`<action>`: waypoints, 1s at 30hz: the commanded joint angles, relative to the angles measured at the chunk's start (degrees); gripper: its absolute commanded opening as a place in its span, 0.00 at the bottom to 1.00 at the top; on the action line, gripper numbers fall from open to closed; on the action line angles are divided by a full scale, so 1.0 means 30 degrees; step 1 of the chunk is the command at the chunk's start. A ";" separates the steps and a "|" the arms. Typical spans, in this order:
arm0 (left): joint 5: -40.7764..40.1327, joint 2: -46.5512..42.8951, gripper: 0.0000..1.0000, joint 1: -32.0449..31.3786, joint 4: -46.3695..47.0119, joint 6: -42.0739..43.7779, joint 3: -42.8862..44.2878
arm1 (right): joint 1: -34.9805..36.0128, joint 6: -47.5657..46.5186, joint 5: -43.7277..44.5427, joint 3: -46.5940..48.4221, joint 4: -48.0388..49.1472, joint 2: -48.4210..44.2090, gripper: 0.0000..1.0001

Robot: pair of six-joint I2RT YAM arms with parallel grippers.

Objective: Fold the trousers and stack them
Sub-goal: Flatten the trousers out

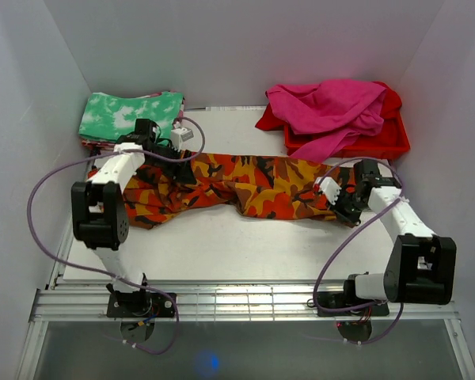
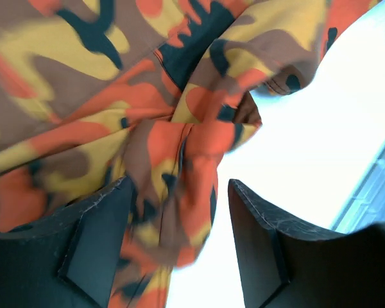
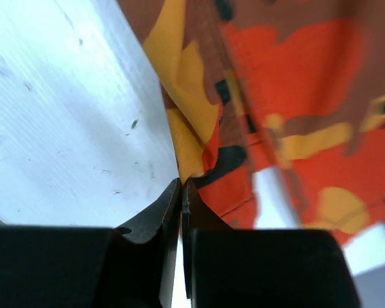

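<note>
Trousers (image 1: 237, 182): camouflage print, stretched left to right across middle of desk (image 1: 222, 245), rumpled, not yet folded. My left pincer (image 2: 179, 186) over their left end, jaws apart, bunched cloth between fingers, nothing clamped. My right pincer (image 3: 181, 183) at their right end, jaws shut tight, tips touching cloth edge; cannot tell if cloth pinched. Far left: folded green-and-white cloth (image 1: 131, 115). Far right: magenta garment (image 1: 328, 107) heaped on red garment (image 1: 388, 134).
</note>
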 commanded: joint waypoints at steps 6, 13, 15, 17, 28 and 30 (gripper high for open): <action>-0.1767 -1.0458 0.73 0.0128 0.3207 0.7464 -0.6371 | 0.0040 0.0551 -0.4533 0.5300 -0.6316 -0.3774 0.08; -0.3634 -1.3925 0.71 -0.2767 0.4612 1.2809 -1.0974 | -0.0077 0.1604 -0.4620 0.6880 -0.6702 -0.5126 0.08; -0.4513 -1.4483 0.71 -0.4641 0.5953 1.3600 -1.2316 | -0.0340 0.2275 -0.4972 0.7963 -0.6672 -0.5449 0.08; -0.5714 -1.5100 0.71 -0.6568 0.6954 1.4597 -1.3113 | -0.0458 0.2746 -0.5293 0.9189 -0.6672 -0.5683 0.08; -0.8120 -1.0331 0.67 -1.0652 1.1237 1.5040 -1.2884 | -0.0458 0.4037 -0.5149 1.0369 -0.6760 -0.5948 0.08; -0.7918 -0.9190 0.62 -1.0770 1.0510 1.5127 -1.2239 | -0.0458 0.4183 -0.4915 1.0573 -0.6672 -0.5919 0.08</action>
